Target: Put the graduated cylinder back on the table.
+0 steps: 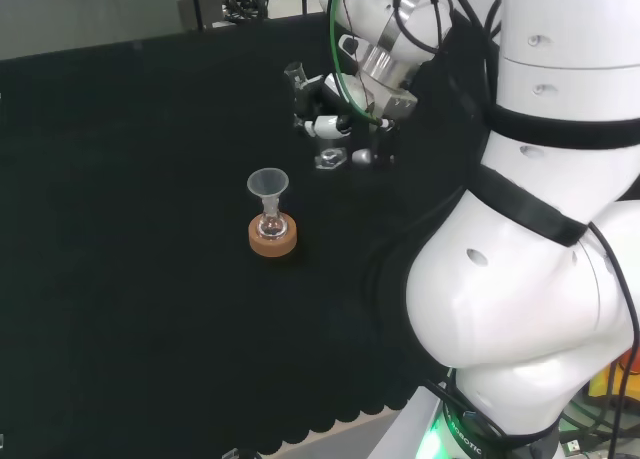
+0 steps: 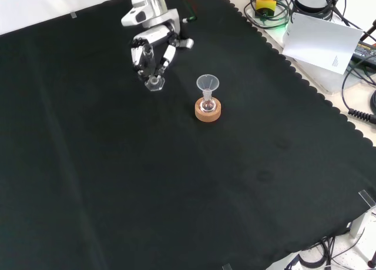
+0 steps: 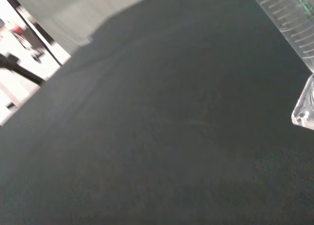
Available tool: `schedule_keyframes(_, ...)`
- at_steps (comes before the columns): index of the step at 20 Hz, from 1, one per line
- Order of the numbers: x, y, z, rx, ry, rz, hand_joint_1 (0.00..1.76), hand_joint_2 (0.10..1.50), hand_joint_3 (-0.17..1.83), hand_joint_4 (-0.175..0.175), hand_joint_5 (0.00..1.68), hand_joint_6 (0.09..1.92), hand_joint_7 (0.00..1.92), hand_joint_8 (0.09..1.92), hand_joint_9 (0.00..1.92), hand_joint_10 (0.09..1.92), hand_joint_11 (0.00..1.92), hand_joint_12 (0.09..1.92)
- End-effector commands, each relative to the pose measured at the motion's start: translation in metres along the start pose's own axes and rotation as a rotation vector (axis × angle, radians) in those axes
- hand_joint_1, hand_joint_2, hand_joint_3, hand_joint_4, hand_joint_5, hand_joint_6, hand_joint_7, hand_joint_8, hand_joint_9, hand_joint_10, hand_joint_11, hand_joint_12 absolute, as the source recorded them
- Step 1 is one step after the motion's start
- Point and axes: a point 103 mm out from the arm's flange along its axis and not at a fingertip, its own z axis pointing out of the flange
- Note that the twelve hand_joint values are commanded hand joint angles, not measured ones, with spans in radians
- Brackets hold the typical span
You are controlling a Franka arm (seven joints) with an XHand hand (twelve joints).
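Note:
The graduated cylinder [image 1: 297, 77] is clear, with printed marks and a flat angular foot [image 1: 329, 160]. It stands about upright, and the black and white hand [image 1: 328, 125] has its fingers curled round the tube. In the front view the hand [image 2: 154, 45] comes in from the top, and the cylinder's foot [image 2: 154, 83] is above the black cloth, just below the fingers; it does not touch. In the wrist view the marked tube [image 3: 288, 19] and the foot [image 3: 304, 110] show close up over the cloth.
A small flask with a clear funnel [image 1: 268, 186] stands on a cork ring [image 1: 272, 236], on the cloth near the hand; the front view shows the ring [image 2: 208, 110] right of the cylinder. Beyond the cloth's scalloped edge [image 2: 305, 86] lie a white box [image 2: 322, 40] and cables.

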Motion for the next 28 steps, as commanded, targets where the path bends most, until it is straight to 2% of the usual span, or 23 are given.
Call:
schedule_keyframes(1,-0.003,0.020,0.015,-0.077,0.111,-0.058,1.08,1.17,0.00,-0.067,0.88,1.16,1.05,0.54,1.38,0.09,1.30,0.73)
schedule_keyframes(10,-0.012,0.025,0.031,-0.093,0.154,-0.057,1.08,1.17,0.00,-0.068,0.88,1.16,1.04,0.54,1.37,0.09,1.29,0.73)
schedule_keyframes(28,-0.023,0.031,0.047,-0.097,0.176,-0.055,1.08,1.17,0.00,-0.075,0.88,1.17,1.03,0.54,1.37,0.09,1.29,0.73)
